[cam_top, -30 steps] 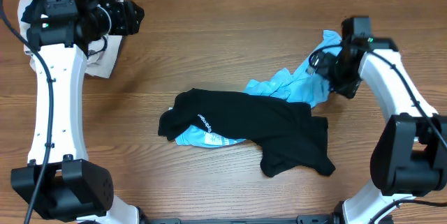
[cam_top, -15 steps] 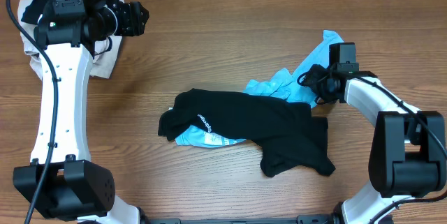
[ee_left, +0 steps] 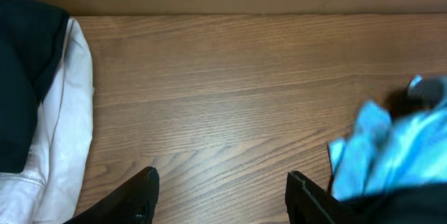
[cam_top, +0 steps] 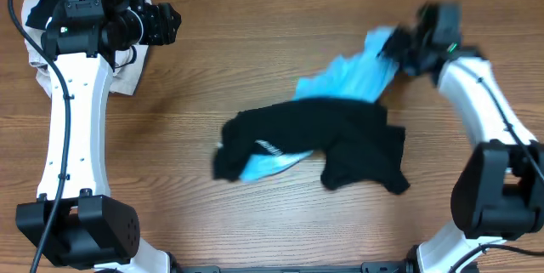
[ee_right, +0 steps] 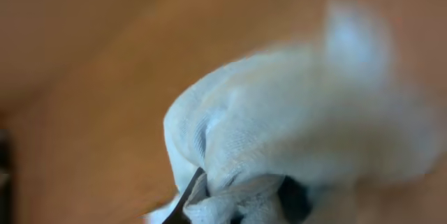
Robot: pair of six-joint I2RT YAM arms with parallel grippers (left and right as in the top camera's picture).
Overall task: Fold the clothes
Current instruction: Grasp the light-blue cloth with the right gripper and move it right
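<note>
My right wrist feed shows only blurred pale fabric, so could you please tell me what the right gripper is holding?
Observer: The right gripper is shut on a light blue cloth garment, toward the far right of the brown wooden table.
Operator: Thank you; does anything lie on that garment?
Observer: Yes, a black cloth garment lies across its lower part, with blue showing on both sides.
Operator: And the other arm, please?
Observer: The left gripper hangs open over bare wood at the far left, beside a white and dark cloth pile.
</note>
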